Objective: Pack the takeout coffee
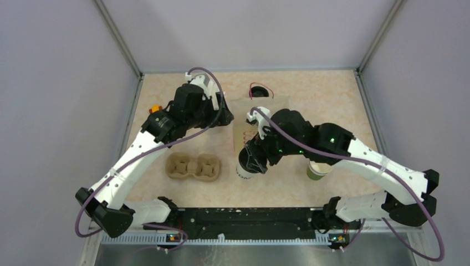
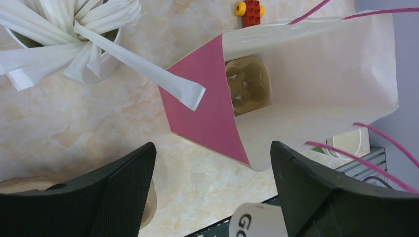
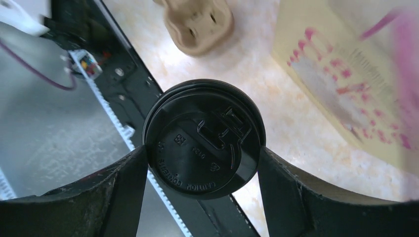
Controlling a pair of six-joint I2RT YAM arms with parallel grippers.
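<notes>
The takeout coffee (image 3: 202, 140), a white-sided cup with a round black lid, sits between my right gripper's (image 3: 202, 154) fingers, which press on both sides of it just under the lid. From above it shows near the table's front, the right gripper (image 1: 252, 160) over the cup (image 1: 243, 170). My left gripper (image 2: 212, 187) stands open with nothing in it, by the open mouth of a paper bag (image 2: 316, 74) standing upright. Above the table the left gripper (image 1: 221, 113) is by the bag's (image 1: 266, 108) left edge. A brown cup carrier (image 2: 247, 86) lies inside the bag.
Another brown cup carrier (image 1: 194, 167) lies left of the coffee. A green-sided cup (image 1: 316, 170) stands under the right arm. A white cup of straws (image 2: 74, 34) stands by the bag, one straw reaching across it. A red and yellow brick (image 2: 249, 10) lies behind.
</notes>
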